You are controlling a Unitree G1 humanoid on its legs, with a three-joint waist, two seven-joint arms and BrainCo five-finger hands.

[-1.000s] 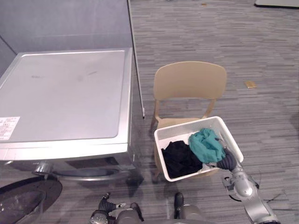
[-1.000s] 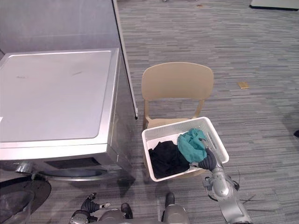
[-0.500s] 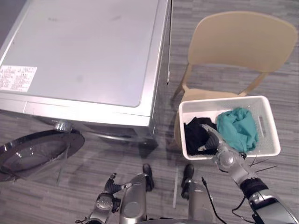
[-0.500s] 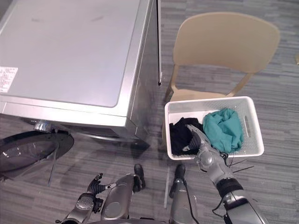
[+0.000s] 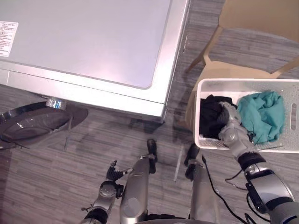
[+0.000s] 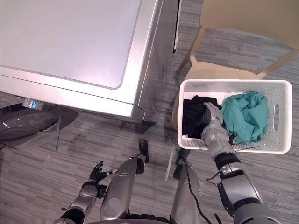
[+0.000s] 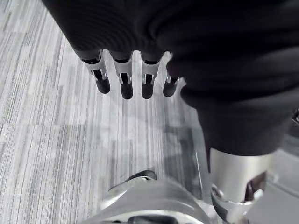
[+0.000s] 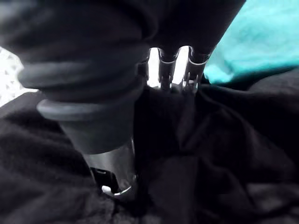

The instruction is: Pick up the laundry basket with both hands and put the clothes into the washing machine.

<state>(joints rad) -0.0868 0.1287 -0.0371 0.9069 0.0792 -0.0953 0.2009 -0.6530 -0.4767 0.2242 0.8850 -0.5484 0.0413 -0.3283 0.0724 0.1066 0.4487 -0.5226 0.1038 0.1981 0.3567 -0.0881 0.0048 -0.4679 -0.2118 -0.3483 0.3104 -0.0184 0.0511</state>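
Right hand [image 6: 213, 127] down in the laundry basket [image 6: 233, 83], which sits on the chair [image 6: 219, 72].
The white basket rests on the tan seat beside the washing machine [image 6: 70, 37], whose door [image 6: 28, 126] hangs open. The right hand lies on the black garment [image 6: 191, 114], next to the teal garment [image 6: 247, 114]; I cannot tell whether it grips the cloth. The left hand [image 7: 125, 86] hangs relaxed and empty above the floor.

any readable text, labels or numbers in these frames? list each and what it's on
White sticker on the washing machine top, at a corner: several lines of print, too small to read.
Laundry basket, clothes, chair: no text visible.
Nothing else legible.
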